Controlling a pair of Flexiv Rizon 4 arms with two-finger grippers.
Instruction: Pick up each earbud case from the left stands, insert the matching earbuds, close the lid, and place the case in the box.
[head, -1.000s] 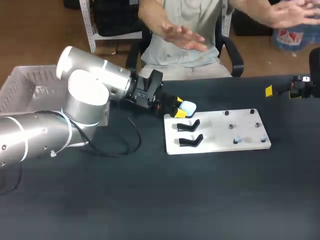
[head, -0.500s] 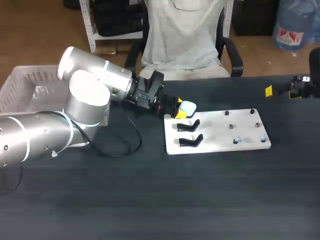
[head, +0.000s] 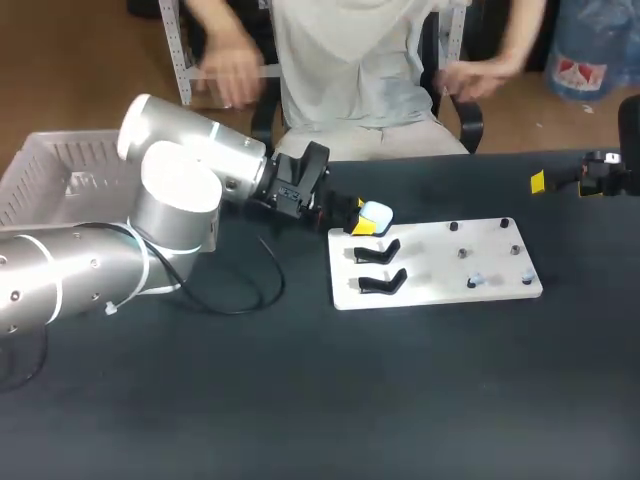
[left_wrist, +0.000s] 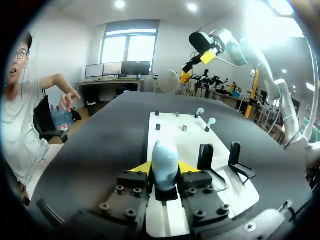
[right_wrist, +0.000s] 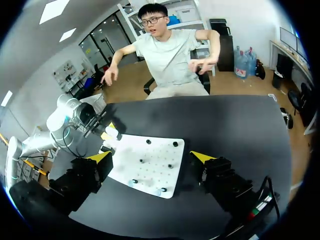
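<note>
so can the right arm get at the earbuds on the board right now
Probably yes: the right gripper is open and empty, nothing covers the earbuds at the right end of the white board, and the left gripper, shut on the case, sits at the opposite end.

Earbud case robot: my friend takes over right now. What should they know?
Left gripper: shut on the pale blue earbud case, at the white board's far left corner.
Right gripper: open, empty, near the table's far right edge.
Two black stands are empty; pale earbuds sit at the board's near right.
Done: case gripped. Left: insert earbuds, close lid, put case in the box.
</note>
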